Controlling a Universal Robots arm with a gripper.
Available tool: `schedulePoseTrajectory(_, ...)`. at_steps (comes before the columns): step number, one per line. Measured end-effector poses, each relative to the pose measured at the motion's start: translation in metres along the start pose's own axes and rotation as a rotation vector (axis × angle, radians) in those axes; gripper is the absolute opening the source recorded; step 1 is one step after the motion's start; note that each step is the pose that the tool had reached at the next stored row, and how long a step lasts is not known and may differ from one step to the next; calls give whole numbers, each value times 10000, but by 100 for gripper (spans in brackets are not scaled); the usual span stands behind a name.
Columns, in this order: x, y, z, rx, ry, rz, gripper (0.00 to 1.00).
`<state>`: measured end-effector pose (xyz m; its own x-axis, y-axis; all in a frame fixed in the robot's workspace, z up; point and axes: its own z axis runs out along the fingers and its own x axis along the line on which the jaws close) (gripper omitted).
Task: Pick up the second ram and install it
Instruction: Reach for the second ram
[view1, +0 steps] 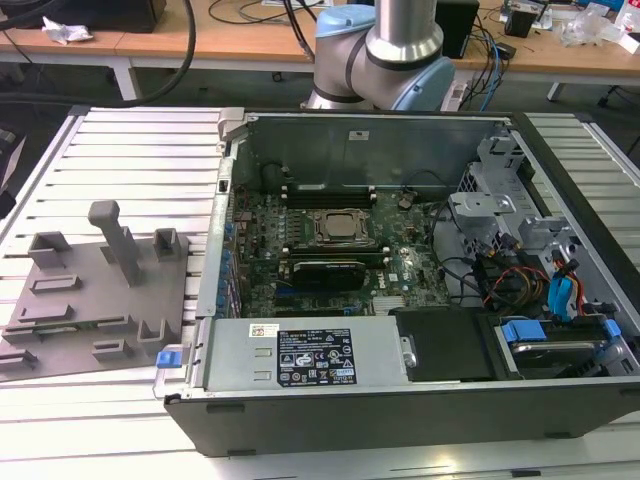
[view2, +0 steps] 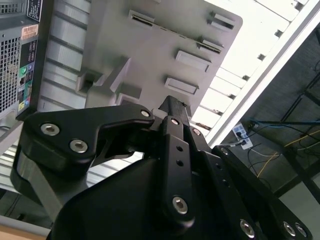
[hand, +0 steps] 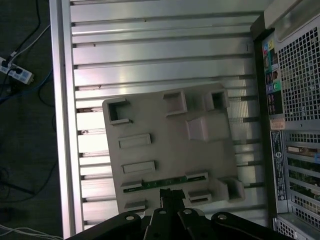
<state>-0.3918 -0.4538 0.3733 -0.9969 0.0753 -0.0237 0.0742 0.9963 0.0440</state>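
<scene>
**A:** What is sitting where right now?

**B:** The slatted table (view1: 130, 150) is carrying everything. The open computer case (view1: 400, 420) is lying toward the exterior view's right, and the grey holder tray (view1: 88, 292) is resting just beside it on the exterior view's left.

**A:** And the arm?

**B:** In both wrist views the gripper (hand: 172, 194) is hovering over the tray. It is clenched shut, holding nothing.

**A:** Where is the second ram?

**B:** The second ram (hand: 156, 184) is lying in a long slot of the tray, not yet lifted, with the gripper still well above it in the first wrist view.

**A:** So what is making this pickup go well?

**B:** I am judging that it should be centring over the stick's length and squaring to its long edge. It should be taking the board by its flat faces, clear of the slot's end blocks. Lifting straight out is also looking wise, since any tilt could be jamming the thin board against the slot walls.
</scene>
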Motion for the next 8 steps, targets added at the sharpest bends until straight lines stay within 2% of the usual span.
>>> schedulePoseTrajectory(8, -3, -46, 25, 1, 0, 0, 11)
